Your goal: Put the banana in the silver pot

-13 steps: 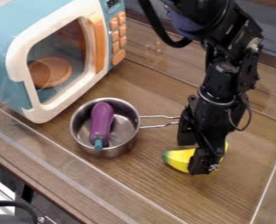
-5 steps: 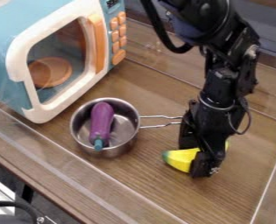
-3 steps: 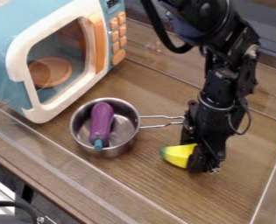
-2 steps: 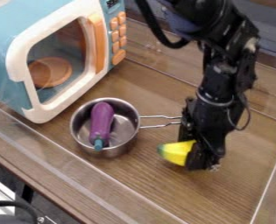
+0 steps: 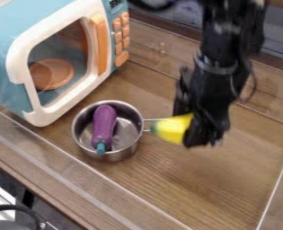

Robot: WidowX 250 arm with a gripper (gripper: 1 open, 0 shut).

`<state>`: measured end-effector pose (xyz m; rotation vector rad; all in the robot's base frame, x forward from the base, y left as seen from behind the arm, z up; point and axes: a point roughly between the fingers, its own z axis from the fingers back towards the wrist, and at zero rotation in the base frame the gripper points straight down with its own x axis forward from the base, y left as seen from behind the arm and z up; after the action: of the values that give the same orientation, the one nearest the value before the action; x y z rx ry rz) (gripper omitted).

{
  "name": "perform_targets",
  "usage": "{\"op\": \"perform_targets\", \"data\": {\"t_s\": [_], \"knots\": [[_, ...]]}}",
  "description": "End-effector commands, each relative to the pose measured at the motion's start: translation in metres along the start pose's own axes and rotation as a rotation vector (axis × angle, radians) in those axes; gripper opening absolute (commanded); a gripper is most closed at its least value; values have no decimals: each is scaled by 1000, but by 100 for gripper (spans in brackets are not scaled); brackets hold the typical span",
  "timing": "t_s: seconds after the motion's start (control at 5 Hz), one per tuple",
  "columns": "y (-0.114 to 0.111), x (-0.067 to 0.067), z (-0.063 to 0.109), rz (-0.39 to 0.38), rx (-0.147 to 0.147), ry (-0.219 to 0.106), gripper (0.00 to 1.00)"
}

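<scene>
— Wooden bench (image 5: 144, 193), toy microwave (image 5: 59, 49) behind: where's the banana (image 5: 172, 128)?

— Clamped in the tool (image 5: 194, 133), airborne beside the silver pot (image 5: 110, 131). Best centre it first; a purple eggplant (image 5: 102, 124) crowds the bowl.

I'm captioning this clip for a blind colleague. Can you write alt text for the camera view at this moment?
A black robot gripper holds a yellow toy banana lifted off a wooden table, just right of a small silver pot. A purple eggplant already lies in the pot. A toy microwave with an orange bowl inside stands behind, on the left.
</scene>
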<state>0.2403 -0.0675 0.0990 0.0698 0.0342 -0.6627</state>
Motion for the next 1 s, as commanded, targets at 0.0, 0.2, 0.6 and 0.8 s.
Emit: {"op": "perform_targets", "data": {"t_s": [0.0,0.2,0.6,0.8], "knots": [[15,-11,37,90,57,-41,0],[27,-29,54,164,81,-36,0],[49,-73,45,234,85,-27,0],[54,-86,41,240,88,-30,0]]}}
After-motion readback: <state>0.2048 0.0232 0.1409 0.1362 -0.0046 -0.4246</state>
